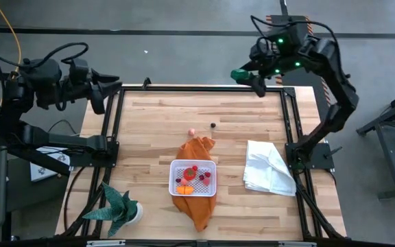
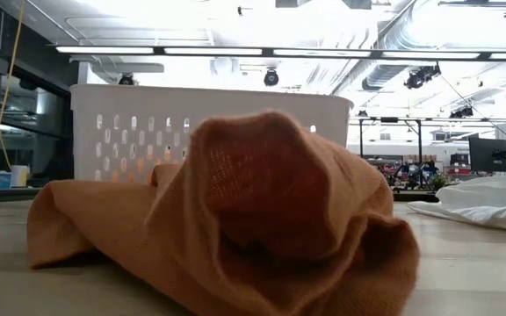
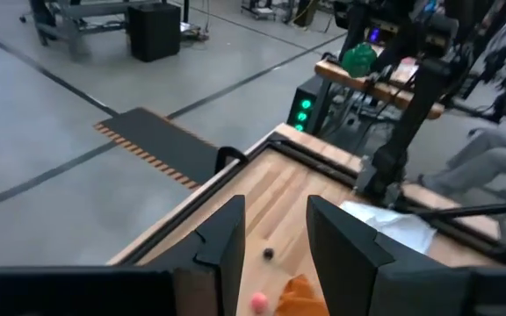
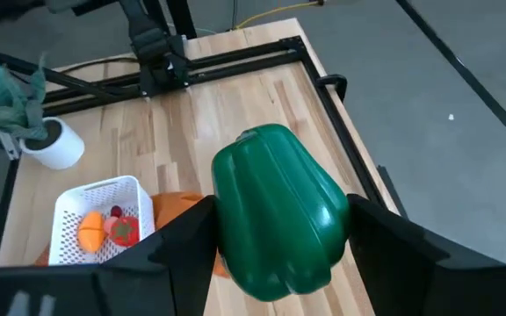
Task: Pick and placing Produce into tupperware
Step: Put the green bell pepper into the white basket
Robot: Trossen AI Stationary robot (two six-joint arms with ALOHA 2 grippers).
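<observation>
- Tupperware (image 1: 193,178) in the high view sits near the front middle of the tabletop (image 1: 156,130) on an orange cloth (image 1: 196,149), with several pieces of produce already inside. The right gripper (image 1: 247,77) hangs over the far right corner, its fingers clamped on a green pepper (image 1: 238,74). We judge the step in hand to be carrying that pepper to the container. A pink piece (image 1: 192,132) and a dark piece (image 1: 212,125) lie loose on the wood beyond the cloth. A white cloth (image 1: 269,168) lies to the right, a potted plant (image 1: 121,209) at the front left.
- The left gripper (image 1: 112,89) waits over the far left corner, well clear of our route.
- In the low view, the orange cloth (image 2: 235,219) bunches up high in front of the tupperware (image 2: 209,123). We should come in from above, not skim low, so nothing drags the fabric and shifts the container.
- In the left wrist view, the left gripper (image 3: 275,241) has its fingers partly apart with nothing between them; the pink piece (image 3: 259,301) and dark piece (image 3: 269,254) show beyond.
- In the right wrist view, the green pepper (image 4: 278,211) fills the gap between the fingers (image 4: 183,241) of the right gripper (image 4: 279,250). It is bulky next to the tupperware (image 4: 95,219), where an orange piece (image 4: 90,230) and a red piece (image 4: 124,230) already lie. We should centre it over the open part, lower it close, then release, or it may catch the rim and roll off.
</observation>
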